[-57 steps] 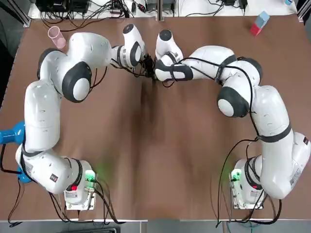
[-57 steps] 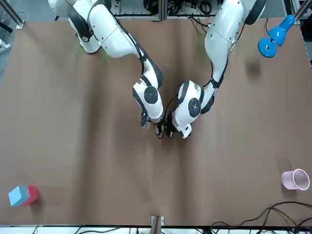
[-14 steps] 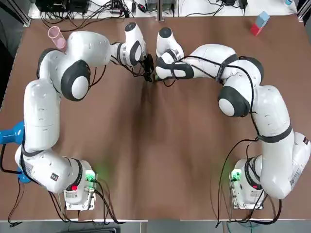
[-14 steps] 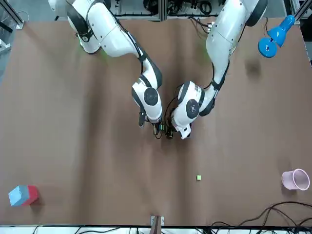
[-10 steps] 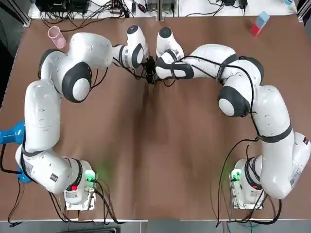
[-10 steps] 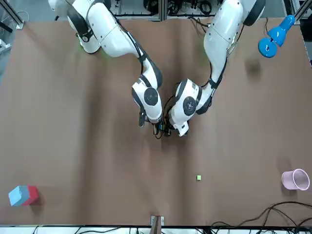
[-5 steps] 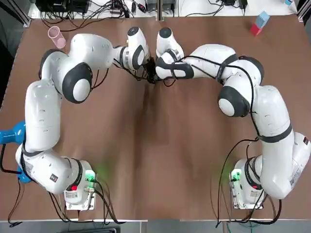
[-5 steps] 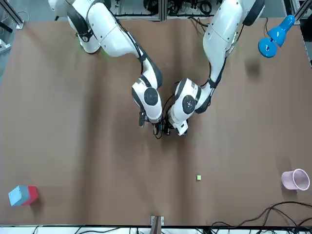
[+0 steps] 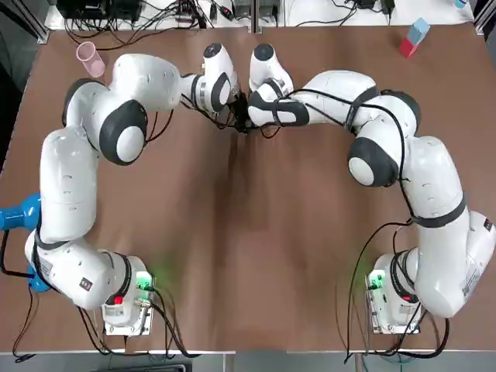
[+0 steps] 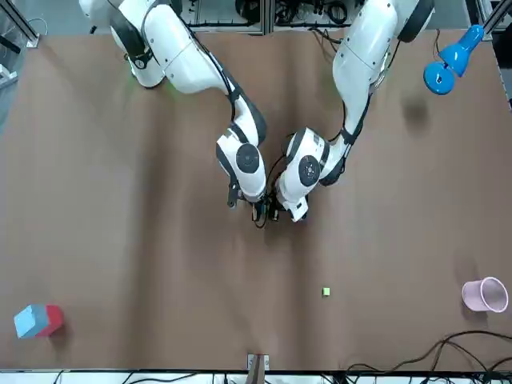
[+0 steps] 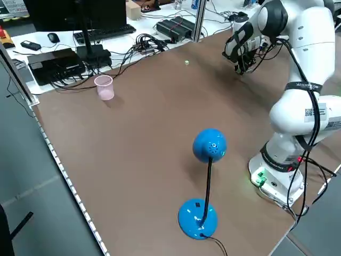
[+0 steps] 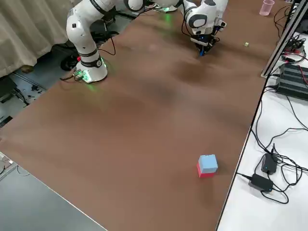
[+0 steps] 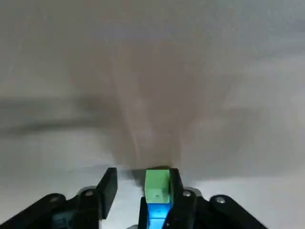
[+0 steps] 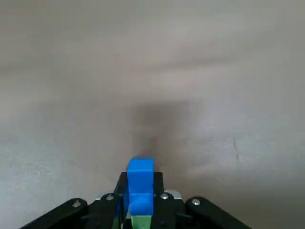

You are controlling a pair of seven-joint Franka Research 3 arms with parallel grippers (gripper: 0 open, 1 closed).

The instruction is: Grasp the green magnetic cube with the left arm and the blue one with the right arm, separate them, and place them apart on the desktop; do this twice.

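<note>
Overhead, the left gripper [image 9: 235,116] and right gripper [image 9: 248,119] meet tip to tip at the upper centre of the frame, and their bodies hide the cubes. A pink cup [image 9: 86,56] stands at upper left, a red-and-blue block [image 9: 413,37] at upper right, and a blue lamp [image 9: 15,213] at the left edge.

From the front, both wrists crowd together at centre and cover the joined pair. This view alone shows clearly a loose green cube [image 10: 326,292], lying by itself on the brown table [image 10: 120,240] below and right of centre, well apart from the grippers.

The left side view shows that loose cube only as a speck at top centre, with the lamp large in the foreground.

The right side view puts the grippers at upper right and the block at lower right.

The left wrist view shows the green cube [image 13: 157,185], small and bright, stuck to the blue cube [image 13: 156,213]. It touches one finger [image 13: 175,183], while the other finger [image 13: 108,185] stands off across a clear gap, so the jaws are spread.

The right wrist view shows the blue cube pinched between both fingers, which are closed on it, with green peeking out behind it.
</note>
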